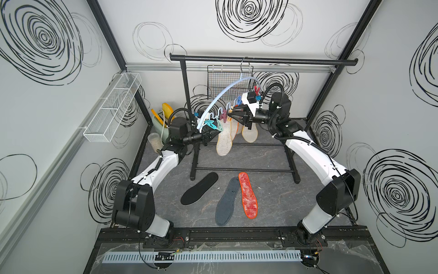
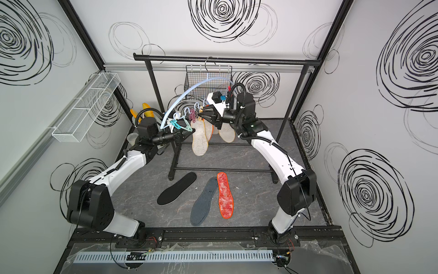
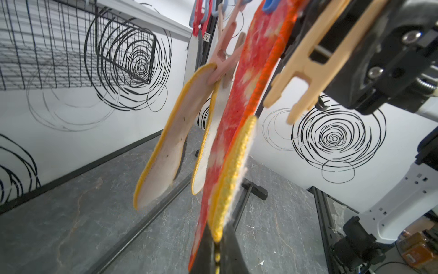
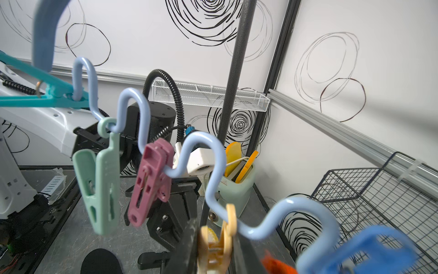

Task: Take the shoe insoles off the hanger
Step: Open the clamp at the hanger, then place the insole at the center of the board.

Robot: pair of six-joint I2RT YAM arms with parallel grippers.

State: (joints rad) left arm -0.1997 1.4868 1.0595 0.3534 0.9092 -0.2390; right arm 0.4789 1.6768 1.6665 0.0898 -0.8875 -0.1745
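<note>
Nearest us, the black insole (image 1: 200, 188), grey insole (image 1: 227, 201) and red insole (image 1: 248, 194) lie on the counter (image 1: 284, 201). Farther back, the left tool (image 3: 216, 257) is clamped on a hanging yellow-edged insole (image 1: 224, 140). Right of it, the right tool (image 4: 214, 251) squeezes a tan peg (image 3: 305, 66) on the tilted hanger (image 4: 43, 35).

Right gripper (image 4: 214, 253) pinches beige peg (image 4: 228, 226) on hanger (image 4: 201, 137).

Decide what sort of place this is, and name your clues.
Probably a robot test cell staged as a laundry corner: two arms mounted on a front rail, swirl-printed panel walls, and a black garment rail holding a peg hanger with insoles.
</note>
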